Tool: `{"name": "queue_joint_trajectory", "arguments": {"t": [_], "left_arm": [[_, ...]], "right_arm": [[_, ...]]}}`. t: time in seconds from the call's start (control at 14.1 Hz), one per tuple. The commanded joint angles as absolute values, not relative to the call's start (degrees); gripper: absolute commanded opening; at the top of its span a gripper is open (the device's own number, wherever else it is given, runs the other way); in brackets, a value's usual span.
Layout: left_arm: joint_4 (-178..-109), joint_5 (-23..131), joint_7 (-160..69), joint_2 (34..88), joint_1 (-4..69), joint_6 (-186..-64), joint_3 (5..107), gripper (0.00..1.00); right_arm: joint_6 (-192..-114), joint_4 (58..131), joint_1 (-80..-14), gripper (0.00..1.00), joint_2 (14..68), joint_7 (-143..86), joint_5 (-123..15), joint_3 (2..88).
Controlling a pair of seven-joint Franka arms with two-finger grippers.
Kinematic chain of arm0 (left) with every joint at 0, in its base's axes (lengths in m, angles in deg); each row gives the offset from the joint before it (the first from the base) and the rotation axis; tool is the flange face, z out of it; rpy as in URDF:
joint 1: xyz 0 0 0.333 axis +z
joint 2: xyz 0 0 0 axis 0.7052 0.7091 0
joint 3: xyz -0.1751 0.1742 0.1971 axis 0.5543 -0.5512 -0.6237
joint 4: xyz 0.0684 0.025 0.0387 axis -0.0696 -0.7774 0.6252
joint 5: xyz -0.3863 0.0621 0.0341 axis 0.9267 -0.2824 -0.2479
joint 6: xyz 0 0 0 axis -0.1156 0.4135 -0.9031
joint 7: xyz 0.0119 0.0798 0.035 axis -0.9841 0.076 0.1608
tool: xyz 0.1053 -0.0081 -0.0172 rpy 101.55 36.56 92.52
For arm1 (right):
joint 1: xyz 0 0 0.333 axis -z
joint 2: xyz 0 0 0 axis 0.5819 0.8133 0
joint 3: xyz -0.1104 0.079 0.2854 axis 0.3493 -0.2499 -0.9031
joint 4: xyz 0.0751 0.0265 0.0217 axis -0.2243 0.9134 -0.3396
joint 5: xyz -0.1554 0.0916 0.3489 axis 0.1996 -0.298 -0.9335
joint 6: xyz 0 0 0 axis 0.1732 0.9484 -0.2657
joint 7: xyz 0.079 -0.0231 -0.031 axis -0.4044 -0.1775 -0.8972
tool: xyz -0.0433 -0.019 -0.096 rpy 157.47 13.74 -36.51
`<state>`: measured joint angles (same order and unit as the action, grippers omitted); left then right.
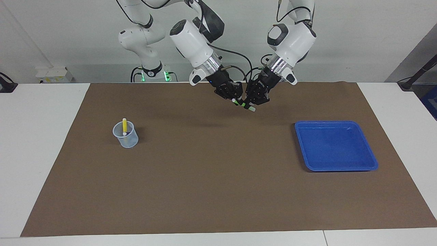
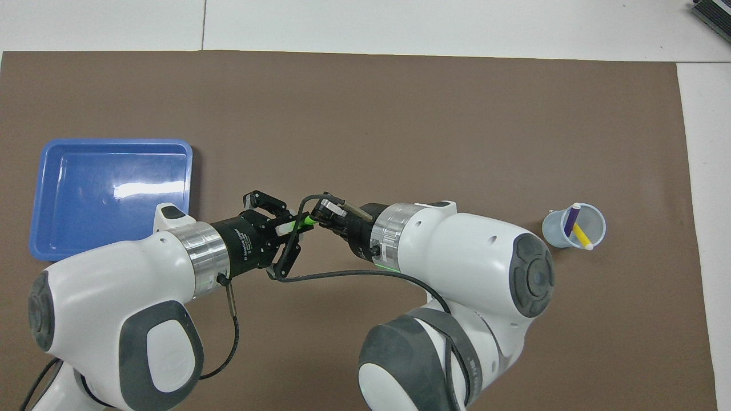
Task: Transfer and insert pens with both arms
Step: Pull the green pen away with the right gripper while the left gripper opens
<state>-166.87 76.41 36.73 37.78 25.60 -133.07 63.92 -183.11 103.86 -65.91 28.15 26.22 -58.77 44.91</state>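
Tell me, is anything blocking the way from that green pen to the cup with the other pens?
Nothing visible does. The green pen hangs in both grippers, left gripper and right gripper, above the brown mat. Only bare mat lies between it and the cup.

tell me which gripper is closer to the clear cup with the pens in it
Right. The right gripper and left gripper meet on the green pen in mid-air, the right one on the side toward the cup.

A shallow rectangular blue plastic tray (image 1: 336,146) and a small clear plastic cup (image 1: 125,135) sit well apart on a brown mat (image 1: 211,177).
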Motion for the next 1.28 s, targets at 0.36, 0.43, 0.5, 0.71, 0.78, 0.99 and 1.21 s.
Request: {"name": "queue_joint_trajectory", "arguments": {"t": [0.36, 0.43, 0.5, 0.71, 0.78, 0.99, 1.21], "left_arm": [[-169.17, 77.46, 38.58, 34.9, 24.8, -134.03, 63.22, 0.46], [-169.17, 77.46, 38.23, 34.63, 24.8, -133.94, 63.22, 0.46], [-169.26, 77.46, 37.79, 34.45, 24.8, -133.76, 63.22, 0.46], [-169.69, 77.37, 33.77, 34.01, 25.24, -133.15, 63.13, 0.46], [-170.04, 77.29, 29.83, 33.93, 25.59, -132.71, 63.04, 0.46], [-171.63, 77.2, 15.33, 31.82, 30.14, -125.36, 62.95, 0.45], [-171.8, 76.32, 1.19, 30.42, 37.78, -115.69, 62.95, 0.45]], "right_arm": [[-182.45, 104.2, -63.88, 0.0, 26.67, 26.29, -62.18, 45.12], [-181.93, 104.2, -63.88, 0.0, 26.67, 25.59, -62.09, 45.12], [-180.27, 104.2, -63.19, 0.0, 26.58, 24.36, -61.57, 45.21], [-172.72, 104.2, -59.94, 0.0, 25.7, 13.93, -60.34, 45.56], [-169.82, 104.2, -58.54, 0.0, 25.53, 10.85, -58.07, 45.65], [-160.33, 104.2, -54.84, 0.0, 23.95, 3.02, -47.61, 45.56], [-151.54, 104.2, -49.58, 0.0, 22.36, -7.33, -40.49, 45.56]]}}
